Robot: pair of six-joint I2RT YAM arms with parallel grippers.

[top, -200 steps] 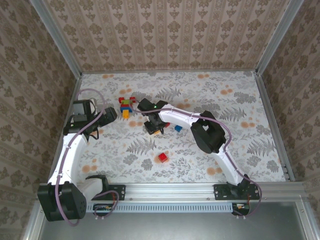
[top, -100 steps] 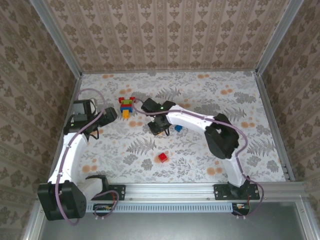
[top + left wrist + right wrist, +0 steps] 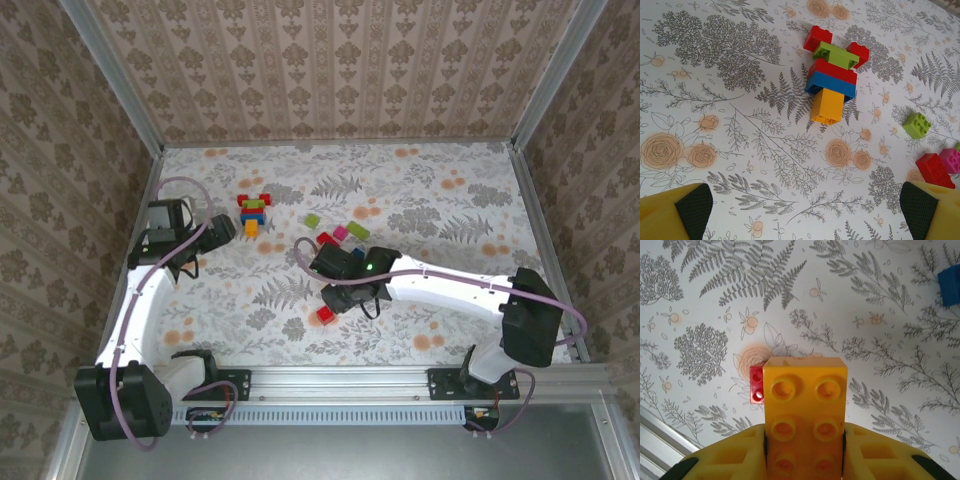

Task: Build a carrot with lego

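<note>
The right gripper (image 3: pixel 805 442) is clenched on an orange brick (image 3: pixel 805 400) above the table (image 3: pixel 450 200). A red brick (image 3: pixel 757 385) peeps out at the orange one's 9 o'clock and a blue brick (image 3: pixel 950 287) lies well off at 2 o'clock. The left gripper (image 3: pixel 805 210) stands released, with the stack (image 3: pixel 832 75) at its 12 o'clock and a green brick (image 3: pixel 917 125) at its 2 o'clock.

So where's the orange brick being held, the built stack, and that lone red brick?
orange brick (image 3: pixel 805 410): right wrist view, on its studded face.
built stack (image 3: pixel 832 86): left wrist view, on its blue layer.
lone red brick (image 3: pixel 325 316): top external view, on its top face.
</note>
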